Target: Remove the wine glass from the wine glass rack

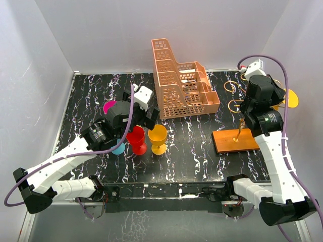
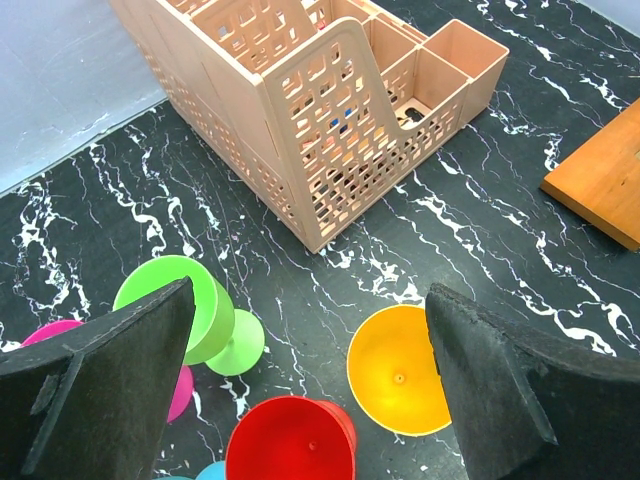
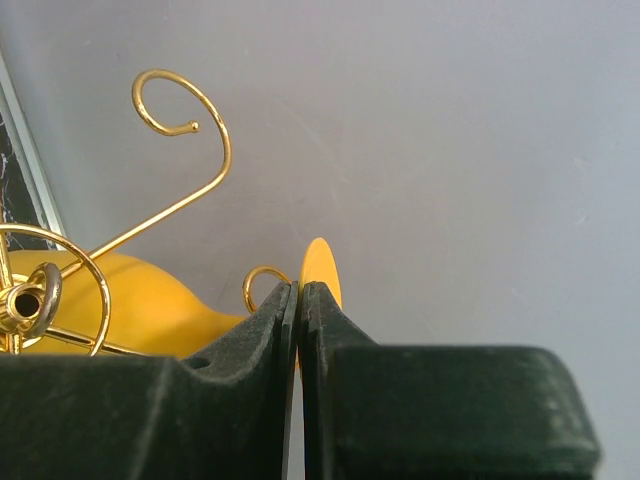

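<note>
The wine glass rack has a flat orange-brown base board (image 1: 235,141) and a thin gold stem with curled hook arms (image 3: 180,110). A yellow wine glass (image 3: 130,300) hangs upside down in the hooks, its bowl at the bottom and its round foot (image 3: 322,265) poking out behind my fingertips. My right gripper (image 3: 301,288) is shut on the edge of that foot. In the top view the foot (image 1: 290,98) shows just right of the right wrist. My left gripper (image 2: 310,300) hangs open over the glasses standing on the table, holding nothing.
A peach lattice basket (image 1: 181,85) stands at the back middle. Red (image 1: 136,138), yellow (image 1: 157,137), green (image 2: 185,310), pink (image 1: 108,107) and blue (image 1: 118,148) glasses cluster under the left arm. White walls enclose the black marbled table (image 1: 192,151).
</note>
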`<state>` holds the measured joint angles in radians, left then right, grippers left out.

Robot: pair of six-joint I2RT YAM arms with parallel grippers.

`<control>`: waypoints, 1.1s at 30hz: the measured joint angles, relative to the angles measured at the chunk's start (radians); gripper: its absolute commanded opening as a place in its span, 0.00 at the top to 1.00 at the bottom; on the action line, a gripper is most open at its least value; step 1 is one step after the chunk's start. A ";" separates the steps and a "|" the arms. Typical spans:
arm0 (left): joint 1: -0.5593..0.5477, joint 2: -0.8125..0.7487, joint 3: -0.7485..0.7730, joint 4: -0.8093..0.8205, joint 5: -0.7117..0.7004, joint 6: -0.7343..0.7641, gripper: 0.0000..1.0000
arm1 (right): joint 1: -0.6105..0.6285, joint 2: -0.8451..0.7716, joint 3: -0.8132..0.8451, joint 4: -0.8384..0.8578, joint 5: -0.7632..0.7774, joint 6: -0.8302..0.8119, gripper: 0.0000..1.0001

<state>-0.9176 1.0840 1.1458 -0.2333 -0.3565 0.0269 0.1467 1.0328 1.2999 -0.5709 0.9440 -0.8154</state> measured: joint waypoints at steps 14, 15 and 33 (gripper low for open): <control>0.007 0.000 -0.001 0.002 -0.001 0.000 0.03 | 0.002 -0.075 -0.020 -0.009 -0.047 0.010 0.92; 0.007 0.000 -0.001 0.002 -0.001 0.000 0.03 | 0.002 -0.072 -0.020 -0.007 -0.048 0.010 0.92; 0.011 -0.008 -0.005 0.005 0.002 0.000 0.03 | -0.098 0.111 -0.024 0.217 0.028 0.001 0.92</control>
<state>-0.9062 1.0763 1.1412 -0.2283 -0.3550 0.0265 0.0486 1.1439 1.2758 -0.3538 0.9718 -0.8143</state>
